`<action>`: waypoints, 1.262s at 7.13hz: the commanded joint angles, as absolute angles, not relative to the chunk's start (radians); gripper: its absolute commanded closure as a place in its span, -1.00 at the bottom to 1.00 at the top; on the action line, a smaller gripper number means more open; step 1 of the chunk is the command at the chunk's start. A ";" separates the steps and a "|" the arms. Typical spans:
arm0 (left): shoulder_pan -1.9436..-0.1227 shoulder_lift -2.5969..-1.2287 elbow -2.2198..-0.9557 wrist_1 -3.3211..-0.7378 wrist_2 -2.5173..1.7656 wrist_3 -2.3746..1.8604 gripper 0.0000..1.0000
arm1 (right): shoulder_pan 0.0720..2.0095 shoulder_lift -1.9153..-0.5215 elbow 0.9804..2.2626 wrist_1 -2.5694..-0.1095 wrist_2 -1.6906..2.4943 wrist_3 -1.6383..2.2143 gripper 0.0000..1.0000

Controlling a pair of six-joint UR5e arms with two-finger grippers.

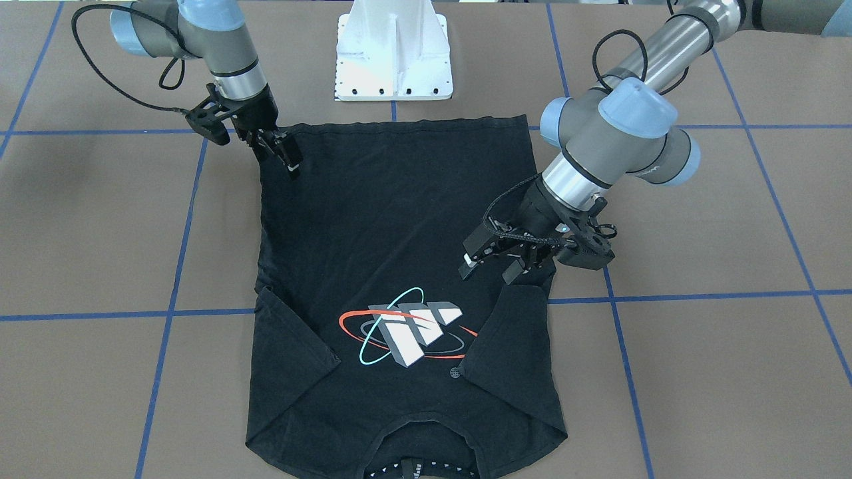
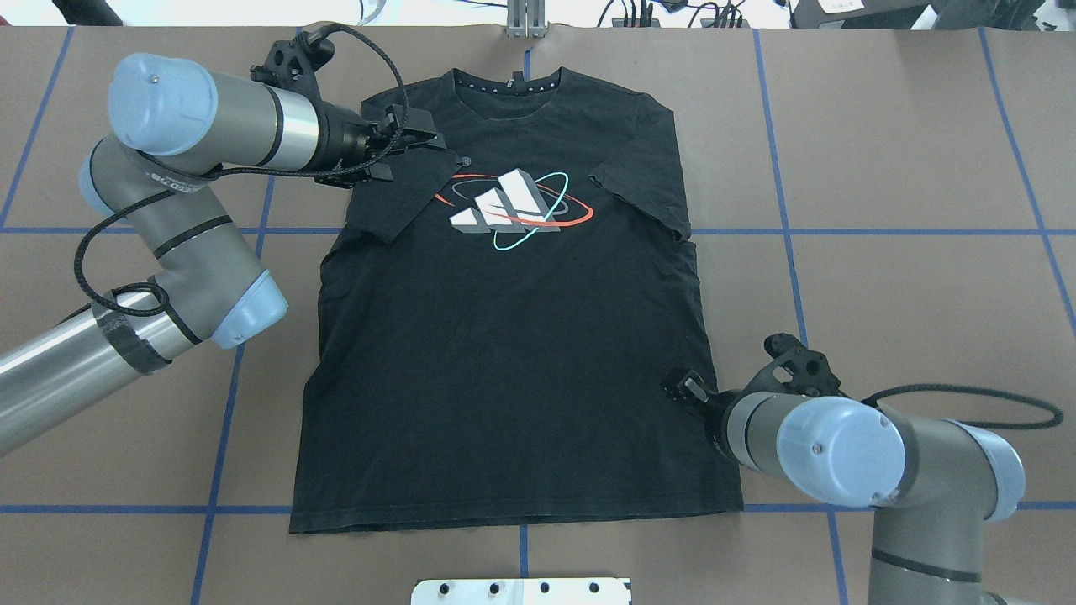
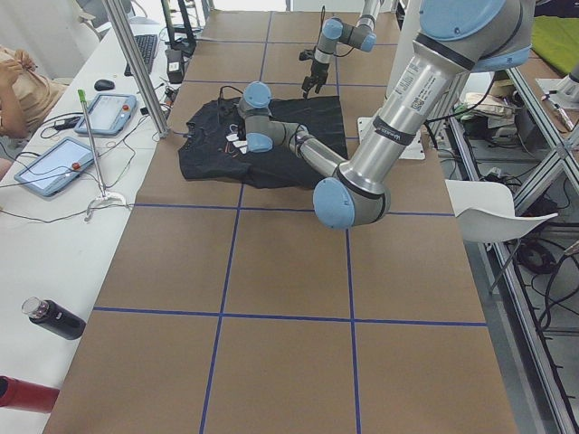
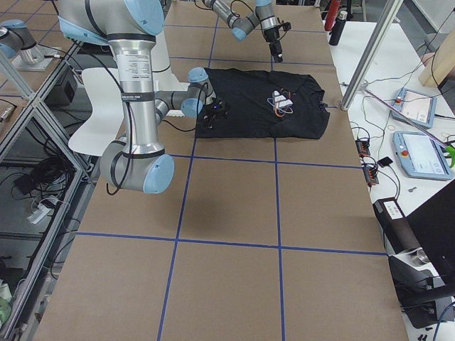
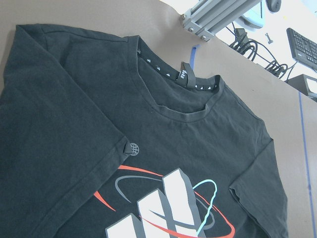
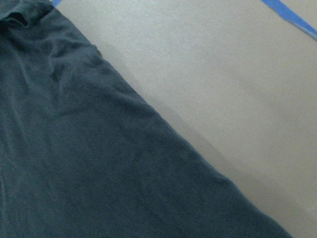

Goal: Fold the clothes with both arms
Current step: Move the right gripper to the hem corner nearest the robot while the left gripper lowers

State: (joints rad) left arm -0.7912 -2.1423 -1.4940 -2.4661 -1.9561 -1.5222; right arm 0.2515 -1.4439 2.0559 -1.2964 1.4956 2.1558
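The black T-shirt lies flat on the brown table with its orbit logo facing up and both sleeves folded inward; it also shows in the front view. My left gripper is open and empty, well above the folded sleeve on its side; in the overhead view it is near the collar. My right gripper hovers over the shirt's side edge close to the hem corner and looks open and empty; it also shows in the overhead view. The right wrist view shows the shirt's edge.
The white base pedestal stands just behind the hem. An aluminium post rises beyond the collar. Blue tape lines cross the table. A side table with tablets lies past the far edge.
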 commanded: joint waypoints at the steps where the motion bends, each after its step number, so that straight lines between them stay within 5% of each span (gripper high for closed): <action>1: -0.788 -2.088 -1.590 -2.465 -1.953 -1.525 -0.99 | 0.163 -1.488 2.094 -1.302 1.457 2.195 -0.82; 9: -0.787 -2.065 -1.617 -2.450 -1.945 -1.522 -1.00 | 0.094 -1.580 2.114 -1.304 1.466 2.197 -0.49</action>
State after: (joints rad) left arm -0.7869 -2.0680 -1.6173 -2.4498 -1.9451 -1.5217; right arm 0.1017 -1.5743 2.1163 -1.3027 1.4668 2.1967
